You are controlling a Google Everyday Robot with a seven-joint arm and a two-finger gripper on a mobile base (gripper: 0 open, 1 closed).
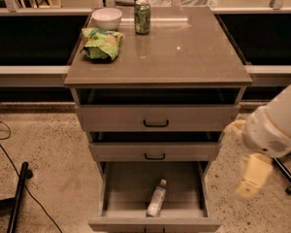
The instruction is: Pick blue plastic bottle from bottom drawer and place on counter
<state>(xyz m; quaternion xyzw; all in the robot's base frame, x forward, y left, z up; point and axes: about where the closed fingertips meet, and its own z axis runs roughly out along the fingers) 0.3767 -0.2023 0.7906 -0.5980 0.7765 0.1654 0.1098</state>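
Note:
The blue plastic bottle (156,198) lies on its side in the open bottom drawer (128,186), cap pointing toward the back, near the drawer's front middle. The counter (184,52) is the glossy grey-brown top of the cabinet. My gripper (252,176) hangs below the white arm housing (274,125) at the right of the cabinet. It is level with the bottom drawer, outside it and well apart from the bottle.
On the counter stand a green soda can (142,16), a white bowl (106,17) and a green snack bag (102,42) at the back left. The two upper drawers (156,118) are slightly pulled out. A black stand leg (17,198) lies on the floor at left.

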